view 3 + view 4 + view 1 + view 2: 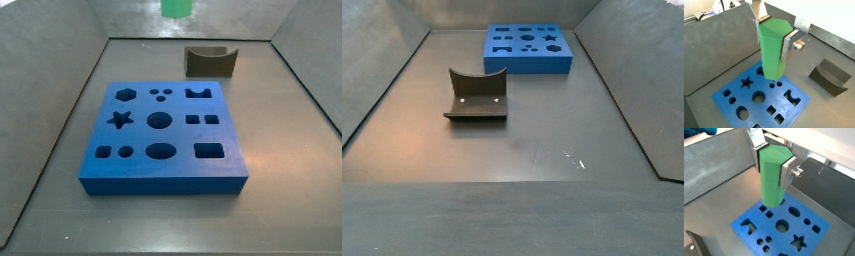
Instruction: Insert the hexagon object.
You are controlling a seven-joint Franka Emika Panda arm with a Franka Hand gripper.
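The hexagon object is a tall bright green peg, also seen in a wrist view. It hangs upright between my gripper's silver fingers, which are shut on its upper part in both wrist views. Below it lies the blue block with shaped holes. In a side view only the peg's lower end shows, high above the block's far edge. The hexagon hole is at the block's far left corner. The peg and gripper are out of view in a side view showing the block.
A dark grey curved-top block stands on the floor apart from the blue block, also seen in a side view and in both wrist views. Sloping grey walls enclose the floor.
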